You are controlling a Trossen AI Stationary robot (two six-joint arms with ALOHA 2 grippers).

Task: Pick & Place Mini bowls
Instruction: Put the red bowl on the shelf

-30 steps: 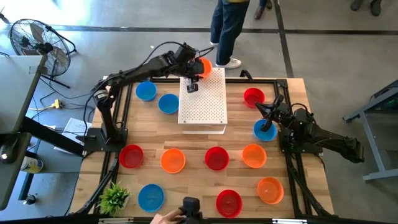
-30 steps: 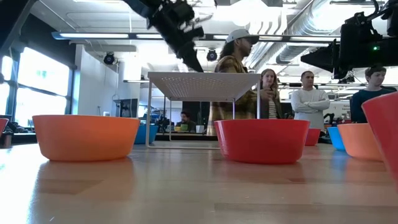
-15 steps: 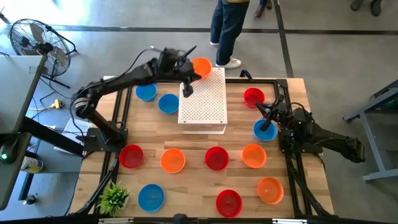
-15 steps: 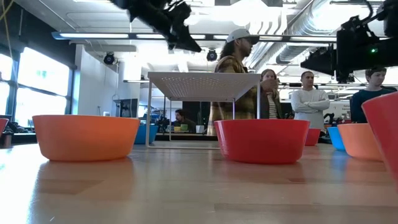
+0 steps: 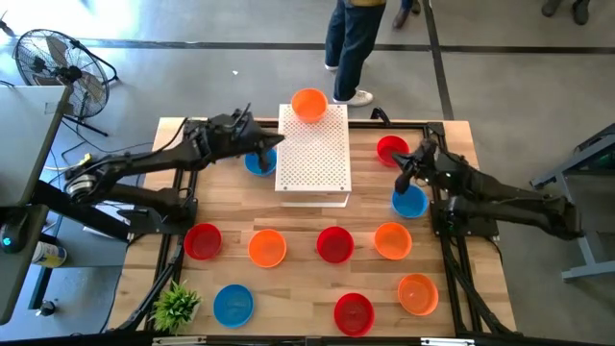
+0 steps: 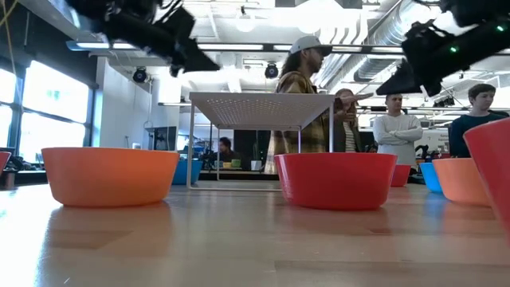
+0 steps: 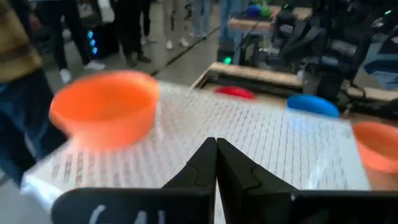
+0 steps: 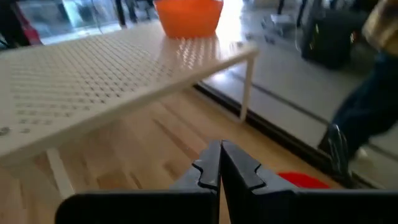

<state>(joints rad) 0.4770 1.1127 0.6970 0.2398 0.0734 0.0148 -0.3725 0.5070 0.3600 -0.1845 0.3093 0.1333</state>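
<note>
Left end effector (image 5: 272, 144) closed, empty, between picks; orange bowl (image 5: 308, 104) sits at platform's (image 5: 312, 154) 12 o'clock; next: blue bowl (image 5: 258, 161).

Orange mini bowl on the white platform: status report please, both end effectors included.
Orange mini bowl sits on white platform, far edge. Left end effector shut, empty, beside platform. Right end effector shut, empty. Nothing in the way.

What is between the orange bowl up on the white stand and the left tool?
Only bare white stand lies between the orange bowl and the shut left tool; the left wrist view shows it.
</note>
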